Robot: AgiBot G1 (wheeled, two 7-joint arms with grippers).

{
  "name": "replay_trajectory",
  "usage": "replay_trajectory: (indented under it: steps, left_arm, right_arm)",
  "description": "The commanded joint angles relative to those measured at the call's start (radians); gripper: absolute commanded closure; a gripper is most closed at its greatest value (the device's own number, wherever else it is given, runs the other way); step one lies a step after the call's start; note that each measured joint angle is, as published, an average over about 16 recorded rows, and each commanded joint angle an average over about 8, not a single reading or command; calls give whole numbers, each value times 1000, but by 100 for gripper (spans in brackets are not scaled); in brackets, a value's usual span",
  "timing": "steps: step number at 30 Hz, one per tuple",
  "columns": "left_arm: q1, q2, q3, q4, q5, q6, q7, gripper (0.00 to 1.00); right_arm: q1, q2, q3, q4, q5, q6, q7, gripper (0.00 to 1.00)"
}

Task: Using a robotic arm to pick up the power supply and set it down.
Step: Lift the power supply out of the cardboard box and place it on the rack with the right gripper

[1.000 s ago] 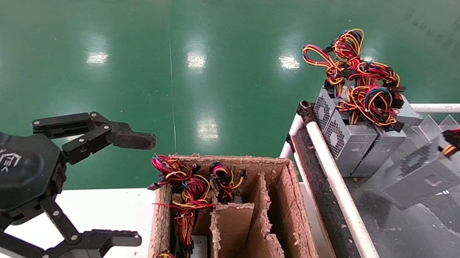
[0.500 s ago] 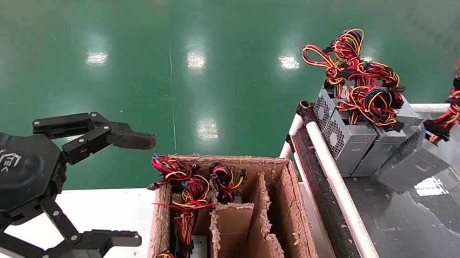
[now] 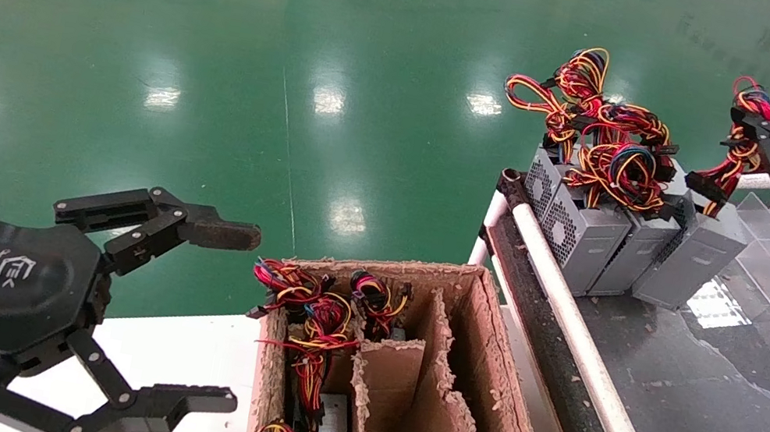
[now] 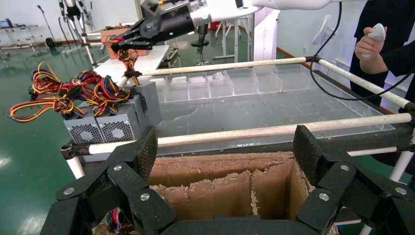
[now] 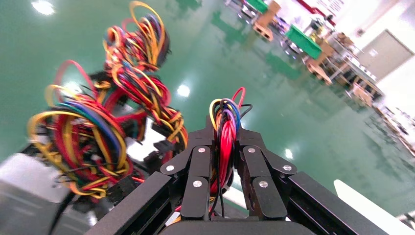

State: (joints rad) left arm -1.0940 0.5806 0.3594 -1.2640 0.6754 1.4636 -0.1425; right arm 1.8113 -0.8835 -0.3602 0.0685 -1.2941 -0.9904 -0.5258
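Nearest the robot, the left gripper (image 3: 209, 316) hangs idle over the white table (image 3: 187, 347), its fingers spread wide with nothing between them, just beside the torn cardboard box (image 3: 481, 391) whose dividers hold more wired units upright in their slots. Beyond the box, past the white rail (image 3: 571, 328), the power supply (image 3: 690, 258) stands on the dark conveyor surface (image 3: 717, 401) as the rightmost of a row of three grey units, touching its neighbour, probably so that the row stays tidy and upright. Farthest off, the right gripper (image 3: 740, 124) is clamped tight on the wire bundle (image 5: 224, 132) above that unit; holding by the wires seems chosen because the slim case offers little to pinch. The unit looks set down, with release the likely next step.
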Motion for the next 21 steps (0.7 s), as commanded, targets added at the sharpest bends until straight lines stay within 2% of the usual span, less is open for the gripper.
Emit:
replay_trajectory:
  steps: [1,5,9,21]
  left_arm:
    - [0,0,0,0,0,0,0,0]
    - [0,0,0,0,0,0,0,0]
    - [0,0,0,0,0,0,0,0]
    - [0,0,0,0,0,0,0,0]
  right_arm:
    - [9,-20,-5,-11,-8,37,-10,100]
    - [22,-48,-11,-25,-17,82,-17,100]
    - [28,-64,-14,-35,-23,93,-21,100]
    - [33,-72,-24,-52,-35,28,-20,100]
